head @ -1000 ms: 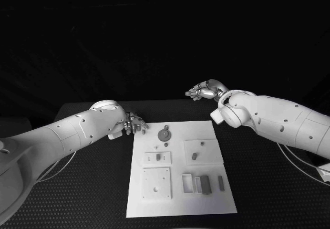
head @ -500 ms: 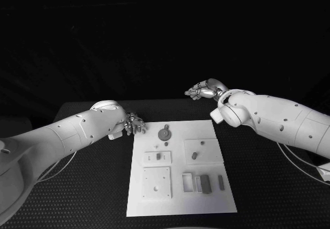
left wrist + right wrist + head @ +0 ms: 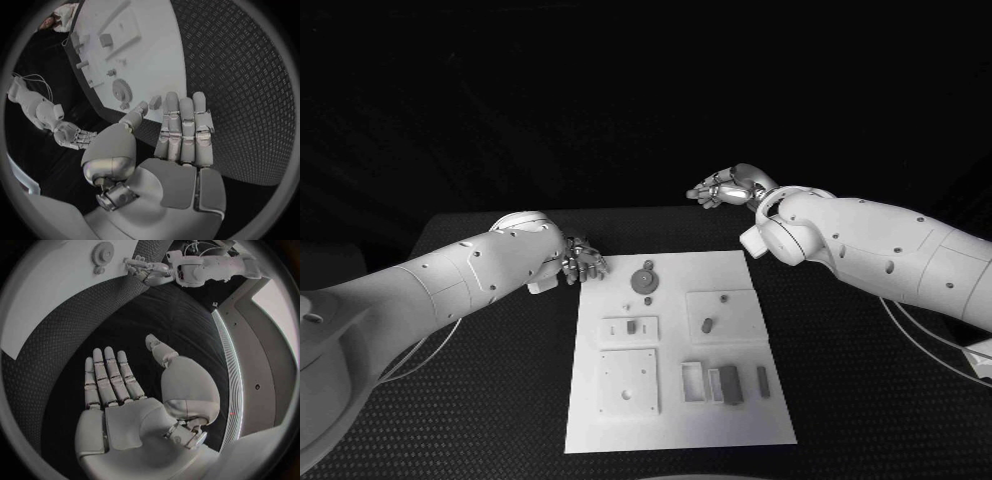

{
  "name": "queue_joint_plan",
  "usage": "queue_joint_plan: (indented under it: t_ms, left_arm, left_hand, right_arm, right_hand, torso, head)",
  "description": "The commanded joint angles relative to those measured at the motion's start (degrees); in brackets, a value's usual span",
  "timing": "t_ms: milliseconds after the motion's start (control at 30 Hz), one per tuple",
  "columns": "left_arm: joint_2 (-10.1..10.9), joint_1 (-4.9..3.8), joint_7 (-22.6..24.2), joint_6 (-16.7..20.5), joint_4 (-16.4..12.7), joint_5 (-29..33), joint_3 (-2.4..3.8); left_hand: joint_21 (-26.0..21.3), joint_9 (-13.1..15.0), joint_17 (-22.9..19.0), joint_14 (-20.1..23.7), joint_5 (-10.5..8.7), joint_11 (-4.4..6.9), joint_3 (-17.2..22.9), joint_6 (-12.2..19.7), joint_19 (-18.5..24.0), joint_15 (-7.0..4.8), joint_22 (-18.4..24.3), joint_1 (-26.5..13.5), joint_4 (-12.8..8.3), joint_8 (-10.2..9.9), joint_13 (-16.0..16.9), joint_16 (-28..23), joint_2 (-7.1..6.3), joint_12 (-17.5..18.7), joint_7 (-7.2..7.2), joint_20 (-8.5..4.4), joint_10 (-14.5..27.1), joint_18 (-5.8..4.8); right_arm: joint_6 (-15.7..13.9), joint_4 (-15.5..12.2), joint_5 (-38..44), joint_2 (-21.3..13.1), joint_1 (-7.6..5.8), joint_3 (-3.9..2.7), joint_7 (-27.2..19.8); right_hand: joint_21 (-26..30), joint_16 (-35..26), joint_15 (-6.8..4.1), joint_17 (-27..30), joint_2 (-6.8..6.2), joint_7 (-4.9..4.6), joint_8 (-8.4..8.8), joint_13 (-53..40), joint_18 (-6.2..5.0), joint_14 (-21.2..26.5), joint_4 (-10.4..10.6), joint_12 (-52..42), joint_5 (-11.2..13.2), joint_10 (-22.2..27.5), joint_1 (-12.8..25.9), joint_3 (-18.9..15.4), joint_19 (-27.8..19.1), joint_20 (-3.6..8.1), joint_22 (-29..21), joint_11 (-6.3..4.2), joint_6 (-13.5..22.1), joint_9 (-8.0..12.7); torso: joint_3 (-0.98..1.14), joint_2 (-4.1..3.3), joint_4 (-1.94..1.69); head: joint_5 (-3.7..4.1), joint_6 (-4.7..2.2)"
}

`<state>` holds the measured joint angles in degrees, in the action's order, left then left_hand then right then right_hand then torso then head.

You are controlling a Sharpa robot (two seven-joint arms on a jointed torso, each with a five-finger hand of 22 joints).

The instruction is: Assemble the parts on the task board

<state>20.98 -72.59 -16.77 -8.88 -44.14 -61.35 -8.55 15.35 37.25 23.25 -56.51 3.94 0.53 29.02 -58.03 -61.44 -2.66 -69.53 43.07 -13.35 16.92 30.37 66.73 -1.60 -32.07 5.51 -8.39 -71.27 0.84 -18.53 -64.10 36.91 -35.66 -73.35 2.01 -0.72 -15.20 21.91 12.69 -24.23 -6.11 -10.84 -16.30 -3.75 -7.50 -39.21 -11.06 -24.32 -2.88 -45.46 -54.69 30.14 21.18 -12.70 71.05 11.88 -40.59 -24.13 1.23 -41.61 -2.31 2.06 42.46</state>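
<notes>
Both silver hands, left hand [image 3: 178, 135] and right hand [image 3: 122, 385], flat-fingered, seemingly empty, near toothed gear [image 3: 122, 91].

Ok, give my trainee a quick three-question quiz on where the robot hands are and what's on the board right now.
1. True or false: the left robot hand is holding the round grey gear.
2. Which robot hand is nearer the flat white task board? A) left B) right
3. Fill in: the right robot hand hangs in front of the black ____ , off the board.

Key: 1 false, its fingers are straight and hold nothing in the left wrist view. 2 A, it sits beside the board's far left corner. 3 backdrop.
</notes>
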Motion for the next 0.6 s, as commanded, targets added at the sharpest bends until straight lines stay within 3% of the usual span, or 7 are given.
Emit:
queue_joint_plan:
  t_ms: [33,433,467,500,600]
  left_arm:
    - [-0.2,0.01,0.6,0.1,0.0,0.7,0.02]
    - [-0.3,0.03,0.6,0.4,0.2,2.4,0.03]
    - [-0.3,0.04,0.6,0.4,0.2,2.4,0.03]
    - [-0.3,0.04,0.5,0.2,0.2,2.4,0.03]
    - [-0.4,0.07,0.2,0.3,0.4,2.4,0.03]
  left_hand:
    - [-0.4,-0.1,-0.1,-0.5,0.2,-0.01,0.3,-0.3,-0.4,-0.06,-0.1,0.6,-0.3,0.1,-0.1,-0.3,0.31,0.4,0.03,0.1,-0.4,-0.22]
    - [-0.8,-0.6,-0.1,-0.7,0.42,-0.05,1.6,-0.5,-0.6,0.01,-0.4,4.1,-1.6,0.3,-0.2,-0.7,3.91,1.6,0.05,0.16,-1.0,-0.35]
    - [-0.8,-0.6,-0.1,-0.8,0.53,-0.04,1.9,-0.5,-0.7,0.0,-0.4,4.6,-1.8,0.4,-0.2,-0.7,4.1,1.7,0.04,0.15,-1.1,-0.35]
    - [-0.9,-0.7,-0.1,-0.9,-0.59,0.01,3.2,-0.6,-0.8,-0.04,-0.5,5.9,-1.5,0.5,-0.1,-0.7,3.77,1.8,-0.01,0.14,-1.3,-0.35]
    - [-0.8,-0.8,0.0,-1.3,0.17,0.13,4.8,-1.2,-1.2,-0.08,-0.7,7.3,-1.1,0.8,0.0,-0.6,4.27,2.0,-0.16,0.08,-1.8,-0.38]
  right_arm:
    - [0.8,0.0,0.1,0.1,0.01,0.0,-0.6]
    - [0.9,0.0,0.1,0.2,0.01,0.0,-0.4]
    - [1.0,0.0,0.1,0.2,0.01,0.0,-0.4]
    - [1.0,0.1,0.1,0.2,0.01,0.0,-0.3]
    - [1.1,0.1,0.1,0.2,0.02,0.0,-0.3]
  right_hand:
    - [0.3,-0.3,0.42,0.1,-0.51,-2.25,-0.18,-0.1,0.85,0.1,0.4,0.3,0.0,-0.3,-0.3,0.0,-0.3,-0.03,0.1,-0.11,0.5,0.1]
    - [0.4,-0.4,0.45,0.3,-0.5,-2.31,-0.25,-0.1,0.82,0.2,0.4,0.7,0.0,-0.6,-0.3,0.0,-0.1,0.01,0.4,-0.07,0.5,0.1]
    - [0.3,-0.4,0.45,0.3,-0.5,-2.32,-0.25,-0.1,0.81,0.2,0.4,0.7,0.0,-0.6,-0.3,0.0,-0.1,0.02,0.4,-0.07,0.6,0.1]
    - [0.3,-0.4,0.45,0.3,-0.52,-2.32,-0.25,-0.1,0.8,0.2,0.4,0.8,0.0,-0.6,-0.3,0.0,-0.1,0.02,0.4,-0.07,0.6,0.1]
    - [0.3,-0.4,0.45,0.4,-0.53,-2.33,-0.26,-0.1,0.79,0.2,0.4,0.8,0.0,-0.6,-0.3,0.0,0.0,0.03,0.4,-0.07,0.6,0.1]
  torso:
    - [0.0,0.0,-0.01]
    - [0.01,0.01,0.03]
    - [0.0,0.01,0.03]
    - [-0.01,0.01,0.04]
    - [-0.03,0.02,0.02]
  head:
    - [-0.01,0.05]
    - [-0.09,0.14]
    - [-0.09,0.14]
    - [-0.06,0.16]
    - [-0.08,0.19]
